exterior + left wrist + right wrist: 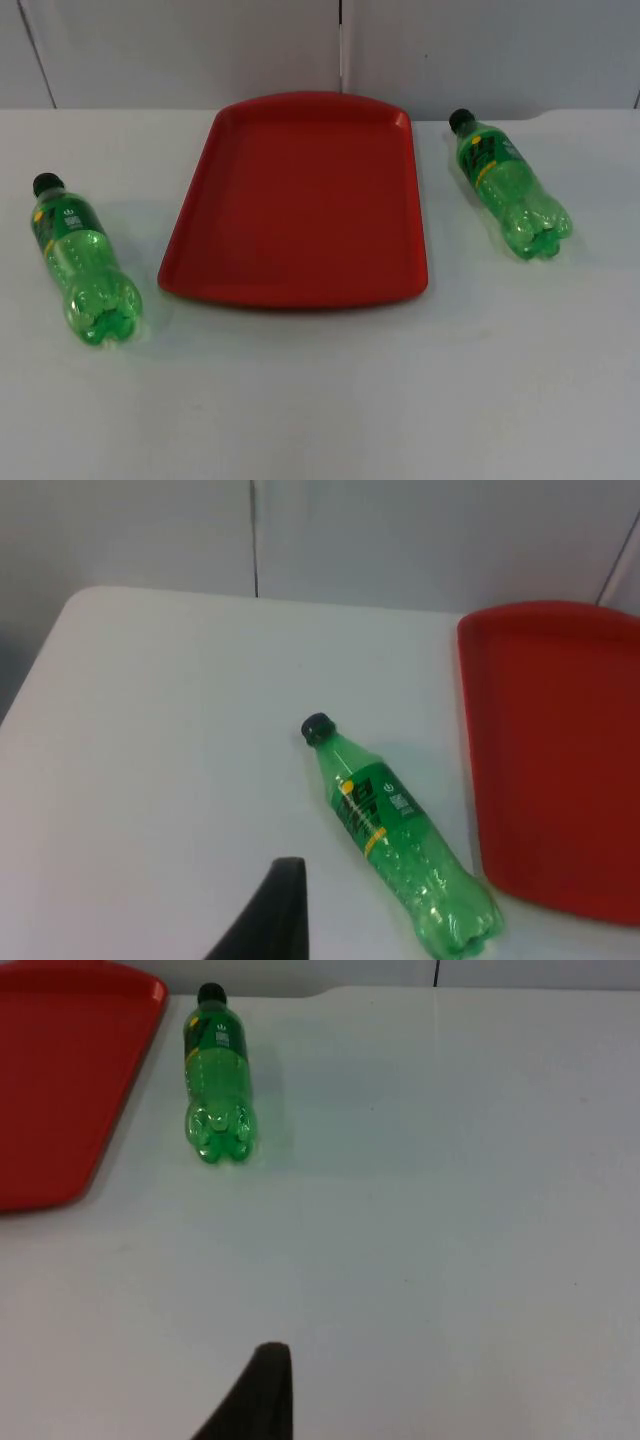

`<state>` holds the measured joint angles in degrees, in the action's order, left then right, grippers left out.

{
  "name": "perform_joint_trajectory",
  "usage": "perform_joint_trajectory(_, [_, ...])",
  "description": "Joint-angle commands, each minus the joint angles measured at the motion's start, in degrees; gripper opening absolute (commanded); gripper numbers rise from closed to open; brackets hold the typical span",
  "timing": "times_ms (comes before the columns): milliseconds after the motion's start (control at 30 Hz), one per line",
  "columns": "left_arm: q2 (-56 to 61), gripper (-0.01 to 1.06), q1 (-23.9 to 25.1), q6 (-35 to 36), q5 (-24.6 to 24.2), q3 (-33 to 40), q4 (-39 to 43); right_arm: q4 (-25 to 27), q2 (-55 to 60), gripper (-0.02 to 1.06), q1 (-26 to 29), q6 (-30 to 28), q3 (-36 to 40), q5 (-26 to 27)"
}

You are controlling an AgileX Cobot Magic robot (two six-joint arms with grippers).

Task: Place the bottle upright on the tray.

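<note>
A red tray lies flat at the middle of the table with nothing on it. A green bottle with a black cap lies on its side left of the tray, cap toward the wall. A second green bottle lies on its side right of the tray, cap also toward the wall. My left gripper hangs above the table, well short of the left bottle and the tray's edge. My right gripper hangs far back from the right bottle and the tray's corner.
The grey partition wall closes the table just behind the tray. The table's rounded far-left corner lies beyond the left bottle. Bare white table top stretches in front of the tray and both bottles.
</note>
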<state>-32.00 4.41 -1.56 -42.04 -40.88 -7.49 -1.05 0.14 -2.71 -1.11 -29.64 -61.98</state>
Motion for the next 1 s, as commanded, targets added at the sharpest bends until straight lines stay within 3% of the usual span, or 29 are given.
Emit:
perform_joint_trajectory(0, [-3.0, 1.05, 0.2, 0.3, 2.2, -1.7, -1.6, 0.2, -0.1, 1.05, 0.3, 0.2, 0.2, 0.3])
perform_joint_trajectory(367, [-17.8, 1.05, 0.2, -1.4, 3.6, -9.9, -5.7, 0.2, -0.1, 1.05, 0.3, 0.2, 0.2, 0.3])
perform_joint_trajectory(967, [-40.7, 1.05, 0.2, 1.0, 3.1, -30.5, -8.4, 0.1, -0.1, 1.05, 0.3, 0.2, 0.2, 0.3])
